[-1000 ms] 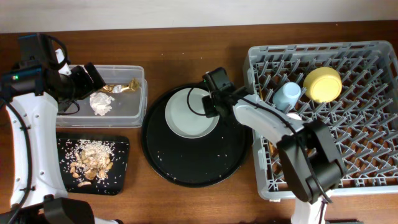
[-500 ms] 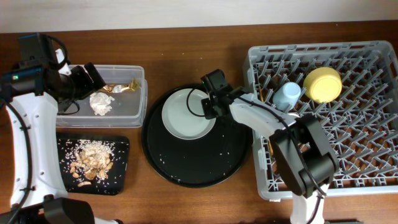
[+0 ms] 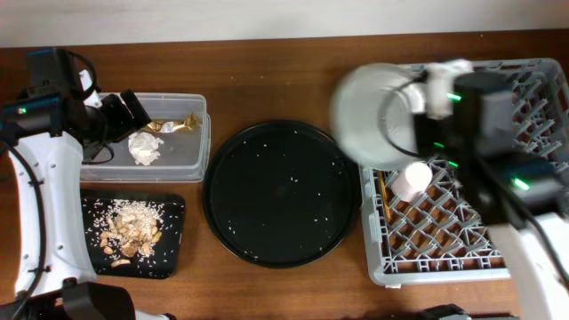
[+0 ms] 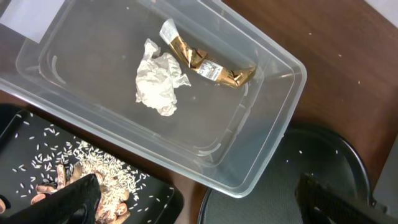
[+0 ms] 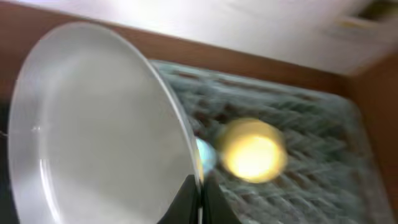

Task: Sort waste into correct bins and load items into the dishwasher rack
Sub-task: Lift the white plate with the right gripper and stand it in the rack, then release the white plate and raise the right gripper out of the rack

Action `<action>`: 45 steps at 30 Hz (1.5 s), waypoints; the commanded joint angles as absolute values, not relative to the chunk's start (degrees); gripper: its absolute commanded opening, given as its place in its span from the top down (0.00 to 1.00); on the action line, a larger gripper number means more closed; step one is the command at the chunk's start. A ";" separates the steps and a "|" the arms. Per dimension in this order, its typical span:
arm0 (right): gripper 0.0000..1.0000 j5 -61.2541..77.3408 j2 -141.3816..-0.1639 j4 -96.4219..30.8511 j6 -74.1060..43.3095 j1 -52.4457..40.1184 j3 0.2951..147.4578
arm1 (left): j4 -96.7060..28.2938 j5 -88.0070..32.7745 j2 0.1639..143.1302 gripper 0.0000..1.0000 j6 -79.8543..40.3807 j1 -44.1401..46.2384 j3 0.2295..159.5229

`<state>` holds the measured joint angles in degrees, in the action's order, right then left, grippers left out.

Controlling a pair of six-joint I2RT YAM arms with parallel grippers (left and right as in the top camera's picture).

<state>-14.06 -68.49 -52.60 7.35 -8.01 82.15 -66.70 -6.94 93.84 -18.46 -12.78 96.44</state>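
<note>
The overhead camera looks straight down on the bench (image 3: 267, 80), with the round black tray (image 3: 282, 193) near mid-frame. The left wrist camera hangs close, left of that tray, facing down into the clear tub (image 4: 249, 112). It shares the tub and the tray's left rim with the overhead. The right wrist camera, raised right of the tray, looks along the plate (image 5: 93, 137) toward the blurred rack (image 5: 311, 186).

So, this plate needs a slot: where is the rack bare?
The large grey plastic rack is bare along its near rows, in front of the small pink cup. Beyond the held pale round plate it is crowded: yellow bowl, small light-blue cup.
</note>
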 commanded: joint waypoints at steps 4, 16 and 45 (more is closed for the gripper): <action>0.96 -21.47 -65.91 -60.45 19.81 7.42 82.52 | -66.70 -7.29 93.62 0.01 -18.59 -12.93 96.79; 0.96 -34.24 -82.91 -62.17 25.12 16.10 82.52 | -66.72 -7.27 93.62 0.00 -18.59 -12.93 96.79; 0.04 -4.36 -85.97 -49.19 22.31 4.84 82.54 | -66.72 -7.27 93.62 0.01 -18.59 -12.93 96.79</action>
<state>-18.46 -86.21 -50.39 25.21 5.78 82.19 -66.67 -6.94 93.84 -18.46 -12.78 96.44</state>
